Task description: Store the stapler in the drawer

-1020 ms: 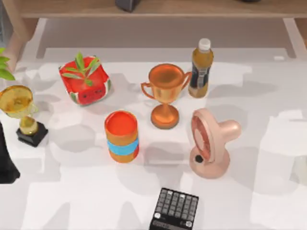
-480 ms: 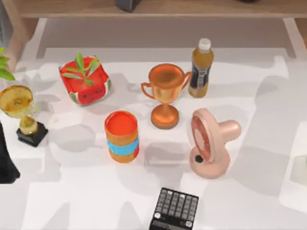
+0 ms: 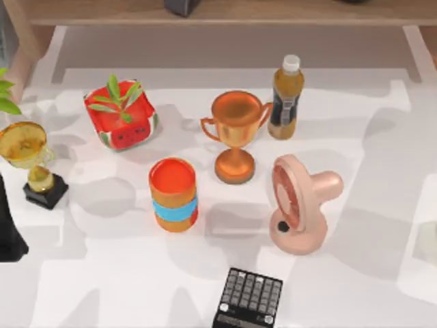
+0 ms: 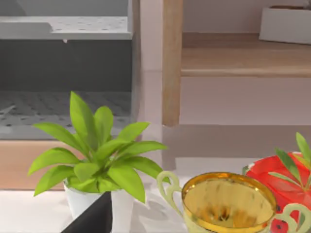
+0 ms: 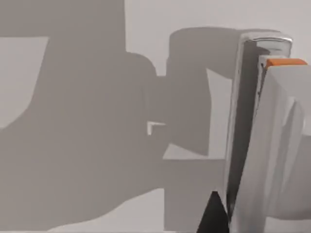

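The slim white-and-grey stapler (image 5: 262, 136) lay lengthwise on the white table (image 3: 382, 137), its orange-tipped end pointing away from the right hand (image 5: 214, 216). Bare table lay beside it. I couldn't tell whether that hand was open or closed.

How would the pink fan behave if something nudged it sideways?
The pink fan stands upright on a small round base with a big head, so it probably tips easily. Its hard-looking shell should stay stiff.

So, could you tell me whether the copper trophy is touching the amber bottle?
Apart. In the top view, bare table shows between the copper trophy and the amber bottle; the trophy's handle comes close to the bottle, but a thin gap remains.
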Tool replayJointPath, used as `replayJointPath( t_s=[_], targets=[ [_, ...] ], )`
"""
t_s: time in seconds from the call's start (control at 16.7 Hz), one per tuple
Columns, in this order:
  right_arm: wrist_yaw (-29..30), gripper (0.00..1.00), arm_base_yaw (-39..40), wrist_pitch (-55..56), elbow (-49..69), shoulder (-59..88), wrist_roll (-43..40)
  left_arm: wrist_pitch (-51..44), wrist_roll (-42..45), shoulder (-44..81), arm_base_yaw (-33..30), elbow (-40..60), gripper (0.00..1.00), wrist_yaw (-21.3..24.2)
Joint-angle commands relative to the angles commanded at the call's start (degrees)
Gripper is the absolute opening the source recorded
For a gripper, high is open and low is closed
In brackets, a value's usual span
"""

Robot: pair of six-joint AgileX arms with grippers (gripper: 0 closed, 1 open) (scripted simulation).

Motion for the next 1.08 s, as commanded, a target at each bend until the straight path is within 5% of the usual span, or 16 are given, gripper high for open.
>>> replayJointPath(
  t_s=[0.3,1.08],
  targets=[
    [0.0,0.98,0.0,0.0,0.0,0.0,0.0,0.0,0.0,0.0,0.0,0.0,1.0,0.0],
    [-0.33,1.0,0.14,1.71,-2.12,-2.84,-1.85,0.0,0.0,0.0,0.0,0.0,1.0,0.0]
  ],
)
